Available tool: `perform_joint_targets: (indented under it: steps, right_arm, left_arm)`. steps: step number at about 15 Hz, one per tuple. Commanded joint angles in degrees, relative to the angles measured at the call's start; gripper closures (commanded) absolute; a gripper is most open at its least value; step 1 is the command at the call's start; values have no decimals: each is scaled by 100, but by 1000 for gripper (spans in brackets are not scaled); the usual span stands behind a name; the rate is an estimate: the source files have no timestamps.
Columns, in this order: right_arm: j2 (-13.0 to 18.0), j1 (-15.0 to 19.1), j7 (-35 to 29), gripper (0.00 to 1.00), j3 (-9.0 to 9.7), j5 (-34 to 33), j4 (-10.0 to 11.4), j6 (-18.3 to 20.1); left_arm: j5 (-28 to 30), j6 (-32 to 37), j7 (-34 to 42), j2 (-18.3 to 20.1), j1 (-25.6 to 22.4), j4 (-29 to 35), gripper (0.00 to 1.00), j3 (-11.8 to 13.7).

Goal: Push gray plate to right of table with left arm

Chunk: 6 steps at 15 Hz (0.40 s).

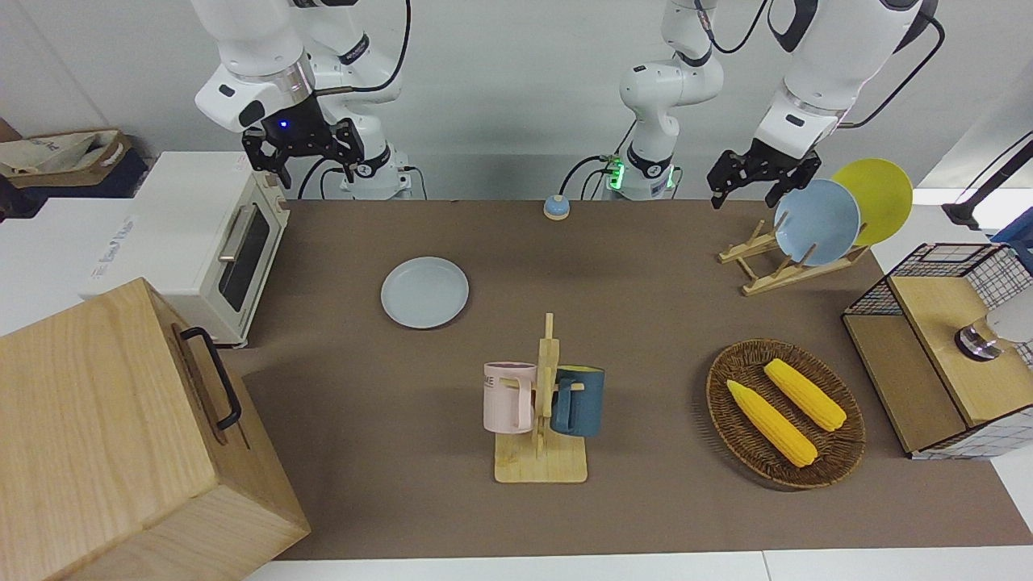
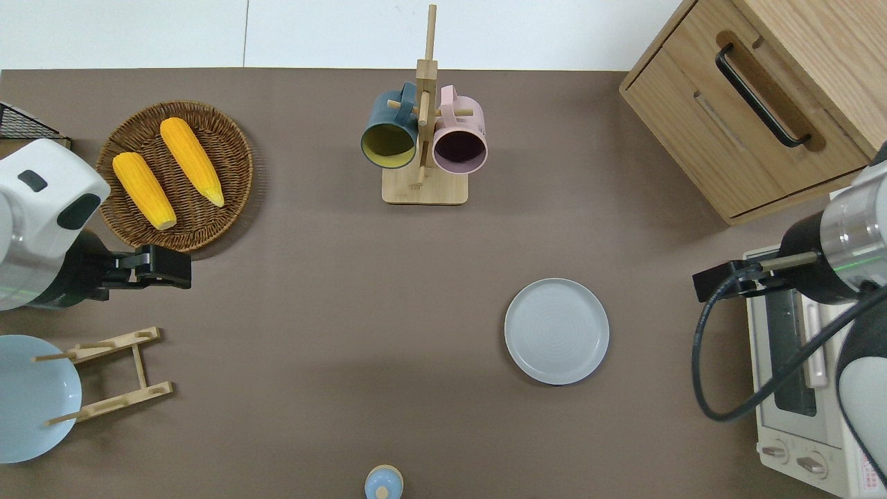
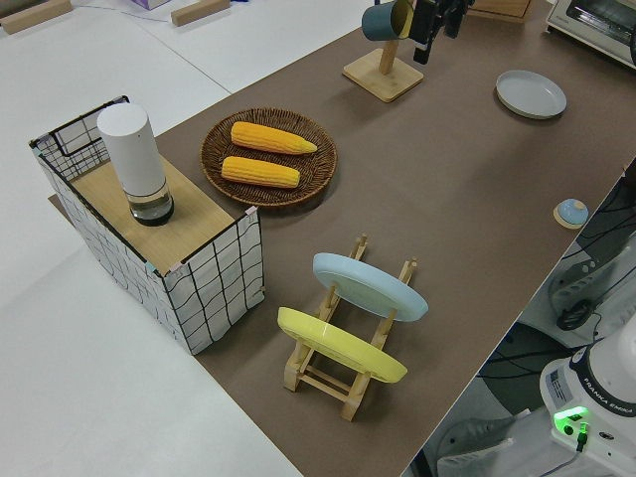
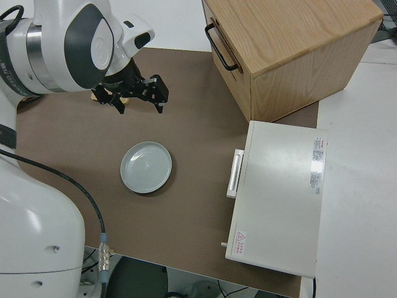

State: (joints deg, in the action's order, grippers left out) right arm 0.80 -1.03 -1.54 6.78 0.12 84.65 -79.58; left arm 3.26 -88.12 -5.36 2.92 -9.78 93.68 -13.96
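Looking at your overhead frame, you saw the gray plate (image 2: 556, 330) lying flat on the counter (image 2: 332, 291) at lower right of centre, alone on bare brown surface; in your front frame it sat left of centre (image 1: 424, 292), just right of the white toaster oven (image 1: 202, 242) and above the mug stand (image 1: 542, 420); nothing touched it. Your left tool (image 2: 163, 267) hung at the left edge of the overhead frame, over bare counter between the wicker basket (image 2: 229, 201) with its two corn cobs (image 2: 166, 170) and the wooden plate rack (image 2: 114, 374), well apart from the gray plate; in the front frame it showed at upper right (image 1: 754, 173), just beside the sky-blue plate (image 1: 817, 222) that leaned in the rack with the yellow plate (image 1: 876, 198); its fingers looked spread apart there. Your right tool (image 1: 303, 149) was parked at upper left of the front frame, its fingers also apart. You also had a small blue bell (image 1: 555, 207) at the top edge of the counter in the front frame, and the wooden drawer box (image 1: 121, 436) filled its lower left corner.
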Motion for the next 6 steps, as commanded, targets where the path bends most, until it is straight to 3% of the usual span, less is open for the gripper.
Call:
perform_joint_targets:
  steps: [1, 6]
  right_arm:
    - [17, 111, -13, 17, 78, 15, -45, 83]
    - [17, 111, -13, 17, 78, 15, -45, 83]
  left_arm:
    - [-70, -65, 229, -10, -129, -104, 9, -80]
    - [-247, -91, 229, -19, -68, -139, 7, -98]
